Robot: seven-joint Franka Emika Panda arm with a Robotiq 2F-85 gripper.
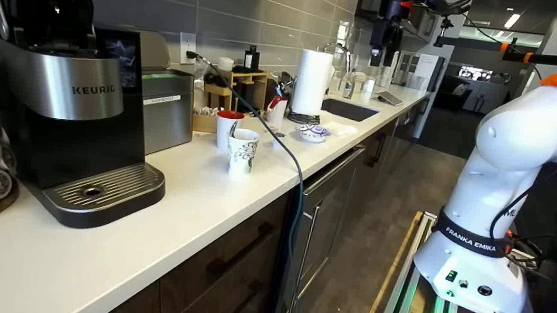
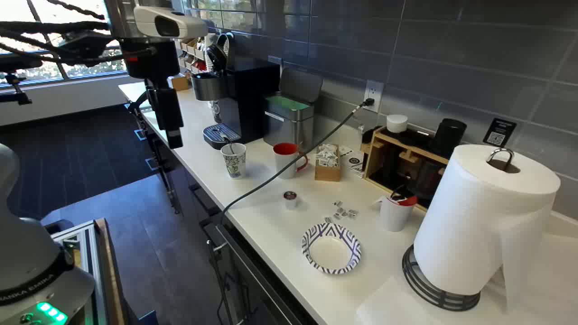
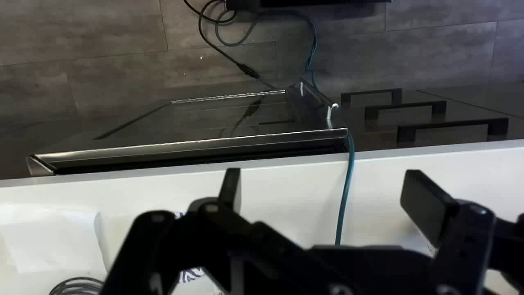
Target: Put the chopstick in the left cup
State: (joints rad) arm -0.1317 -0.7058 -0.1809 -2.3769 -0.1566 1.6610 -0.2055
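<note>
A white paper cup with a dark floral pattern [image 1: 242, 155] stands upright on the counter; it also shows in an exterior view [image 2: 234, 162]. A thin dark utensil [image 2: 230, 145] leans in it; I cannot tell whether it is a chopstick. A white mug with a red inside [image 2: 284, 163] stands beside it, with its red handle showing; it is partly behind the cup in an exterior view [image 1: 226, 131]. No other chopstick is recognisable. My gripper [image 3: 321, 192] is open and empty, above the counter's front edge. It hangs in the air apart from both cups in both exterior views [image 1: 383, 58] [image 2: 175, 137].
A dark cable [image 2: 280, 174] runs from the wall outlet across the counter and over its edge. A patterned bowl [image 2: 332, 253], a coffee pod [image 2: 290, 200], a white holder with a red inside [image 2: 396, 214], a paper towel roll [image 2: 478, 225] and a coffee machine [image 1: 90, 85] stand around.
</note>
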